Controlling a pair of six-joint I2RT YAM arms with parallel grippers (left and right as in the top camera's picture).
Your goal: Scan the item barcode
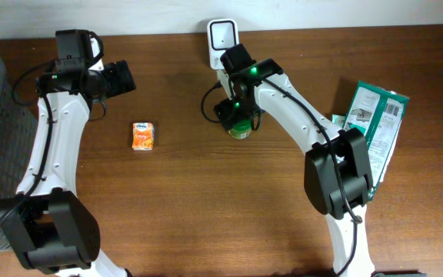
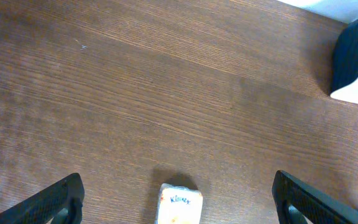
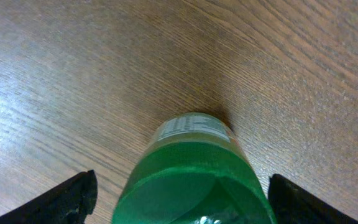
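**Overhead view: right end effector (image 3: 182, 202) straddles the green bottle (image 1: 241, 129) by the scanner (image 1: 221, 37)**

On the brown table (image 1: 175, 200) the right arm (image 1: 298, 108) reaches in toward the far edge, much nearer the bottle than the left arm (image 1: 52, 131), which hangs off to the side. The white scanner stands at the far edge, with the bottle just in front of it on the table. The bottle looks upright, long axis vertical, directly beneath the right end effector. Its fingers (image 3: 73, 199) stand wide on either side, a sliver of table showing between each and the bottle, so I judge nothing is gripped. The left end effector (image 1: 123, 78) gapes empty, a small orange tissue pack (image 1: 143, 136) lying near it.
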